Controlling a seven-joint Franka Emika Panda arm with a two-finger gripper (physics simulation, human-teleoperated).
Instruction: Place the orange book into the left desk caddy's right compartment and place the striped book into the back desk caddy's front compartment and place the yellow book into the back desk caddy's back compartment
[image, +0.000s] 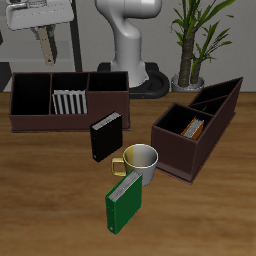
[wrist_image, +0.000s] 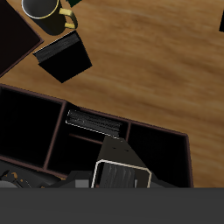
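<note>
Gripper (image: 44, 57) high above the back desk caddy (image: 30, 118), near its end section, with fingers close together and the yellow book held between them. Below and toward the caddy's middle, striped book (image: 70, 101) upright in a compartment; in the wrist view, grey-beige yellow book (wrist_image: 122, 165) close under the camera over the caddy's dark sections. Farther off, orange book (image: 195, 127) inside the left desk caddy (image: 178, 150); black book (image: 104, 136), mug (image: 141, 162) and green book (image: 124, 200) on the table (image: 40, 200).
</note>
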